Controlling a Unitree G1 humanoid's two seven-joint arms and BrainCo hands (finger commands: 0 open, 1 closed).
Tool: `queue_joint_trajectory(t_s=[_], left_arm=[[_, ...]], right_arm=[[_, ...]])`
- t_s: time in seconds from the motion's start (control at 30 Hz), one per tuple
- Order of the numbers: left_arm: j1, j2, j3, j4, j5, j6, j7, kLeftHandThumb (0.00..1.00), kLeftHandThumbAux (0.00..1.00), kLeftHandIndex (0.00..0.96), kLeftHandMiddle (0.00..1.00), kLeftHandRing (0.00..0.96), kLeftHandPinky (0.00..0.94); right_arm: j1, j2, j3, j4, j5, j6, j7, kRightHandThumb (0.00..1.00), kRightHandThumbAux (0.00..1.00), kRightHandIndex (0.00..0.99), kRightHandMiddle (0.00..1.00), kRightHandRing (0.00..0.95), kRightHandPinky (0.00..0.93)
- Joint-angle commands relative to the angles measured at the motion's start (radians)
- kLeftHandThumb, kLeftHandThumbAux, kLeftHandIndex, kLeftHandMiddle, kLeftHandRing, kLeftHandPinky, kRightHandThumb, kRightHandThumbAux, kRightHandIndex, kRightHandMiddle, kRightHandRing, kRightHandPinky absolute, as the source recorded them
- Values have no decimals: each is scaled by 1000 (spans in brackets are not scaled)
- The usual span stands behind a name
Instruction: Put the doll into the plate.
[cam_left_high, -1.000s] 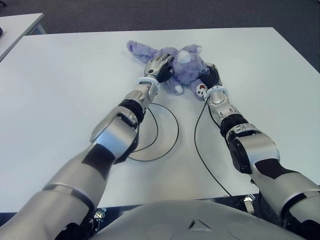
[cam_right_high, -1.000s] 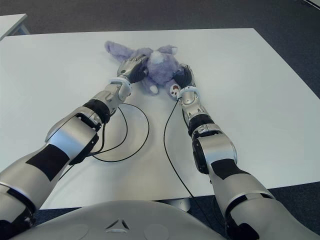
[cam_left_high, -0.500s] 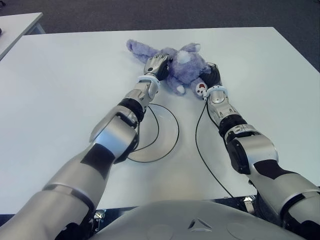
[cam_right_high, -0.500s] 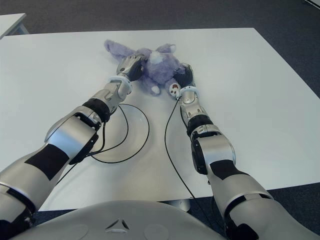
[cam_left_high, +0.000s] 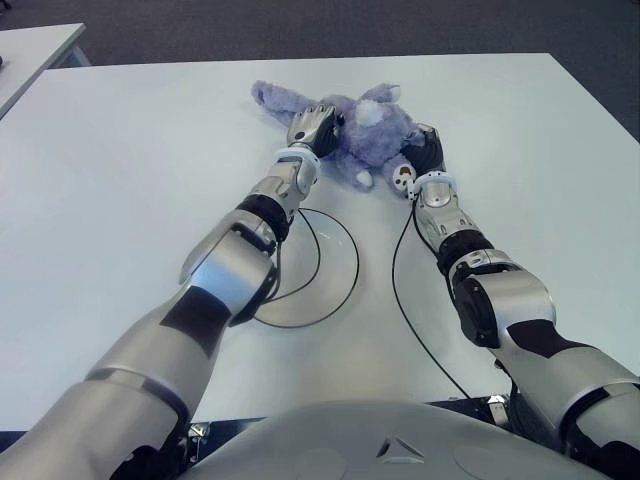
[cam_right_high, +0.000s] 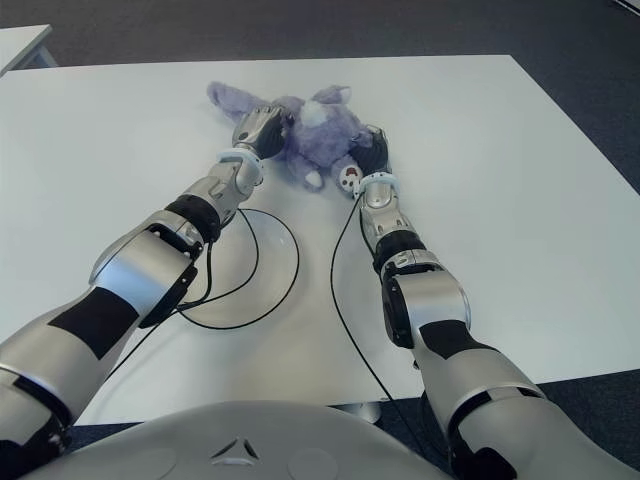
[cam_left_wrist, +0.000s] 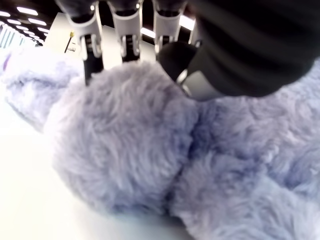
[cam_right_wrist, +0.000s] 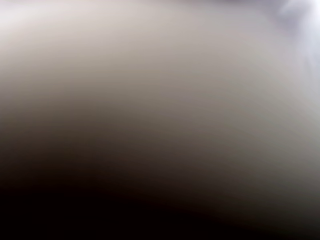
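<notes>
A purple plush doll (cam_left_high: 375, 130) lies on the white table (cam_left_high: 130, 160) at the far middle, one limb stretched out to the left. My left hand (cam_left_high: 312, 123) sits on the doll's left side; in the left wrist view its fingers (cam_left_wrist: 127, 35) and thumb press into the fur (cam_left_wrist: 125, 145). My right hand (cam_left_high: 428, 150) is against the doll's right side, by its foot with a red mark. The right wrist view shows only a blur. A white plate (cam_left_high: 338, 285) with a dark rim lies nearer to me, partly under my left forearm.
A black cable (cam_left_high: 400, 300) runs from my right wrist toward the table's near edge, and another loops over the plate. A second table's corner (cam_left_high: 30, 50) shows at the far left. Dark floor lies beyond the table's far edge.
My left hand has crept a little farther onto the doll. The doll and my right hand have shifted only slightly.
</notes>
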Motion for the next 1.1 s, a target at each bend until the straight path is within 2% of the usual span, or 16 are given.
queue_joint_trajectory(t_s=[0.03,0.2,0.47,0.8,1.1], left_arm=[[71,-38,-14,42,9,23,-58,845,666,401,543,785,809],[15,-30,2,37,1,35,-59,846,667,398,542,794,815],[-52,7,19,11,-7,-11,-15,848,668,398,544,806,824],[-75,20,16,-8,-2,-24,49,852,667,399,543,828,841],[-112,18,46,-17,-33,-12,35,852,666,400,545,829,840]], right_arm=[[-6,12,-16,18,29,4,30,727,708,441,823,836,852],[-25,-8,-20,-11,28,-31,26,728,708,441,827,839,857],[-34,-39,13,-59,-15,-103,9,729,708,441,839,849,869],[-42,-60,40,-102,-36,-154,-3,729,708,441,846,850,863],[-66,-71,53,-104,-46,-173,-15,729,708,441,853,858,872]])
